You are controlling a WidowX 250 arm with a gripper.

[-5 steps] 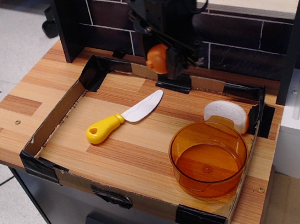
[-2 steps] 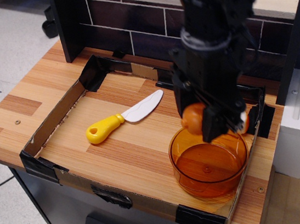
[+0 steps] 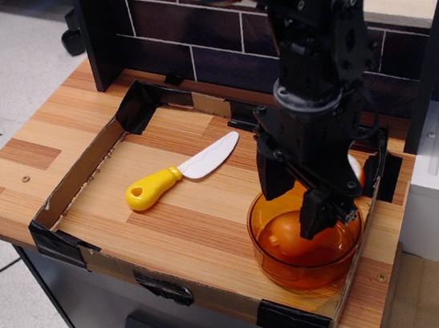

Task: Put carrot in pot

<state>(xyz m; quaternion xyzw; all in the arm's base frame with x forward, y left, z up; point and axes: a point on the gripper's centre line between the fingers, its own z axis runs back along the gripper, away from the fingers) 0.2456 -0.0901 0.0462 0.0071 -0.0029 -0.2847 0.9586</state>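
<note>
Glossy orange plastic carrot (image 3: 282,230) lies inside the translucent amber pot (image 3: 274,260) near the table's front-right corner. Black gripper (image 3: 299,207) stands above with jaws parted, holding nothing. Retraction remains.

We see a robot arm (image 3: 318,54) that is all black, with bulky, blocky segments and rounded joint housings. Its gripper (image 3: 301,198) is also black, with two flat, angular fingers (image 3: 273,175); a small round silver fastener shows near the top.

The pot (image 3: 307,241) was set at the near right corner of the tray (image 3: 83,170), the carrot (image 3: 281,230) lying inside it. The gripper (image 3: 299,202) was positioned directly above the pot. The knife (image 3: 180,171) was placed to the left, mid-tray.
</note>
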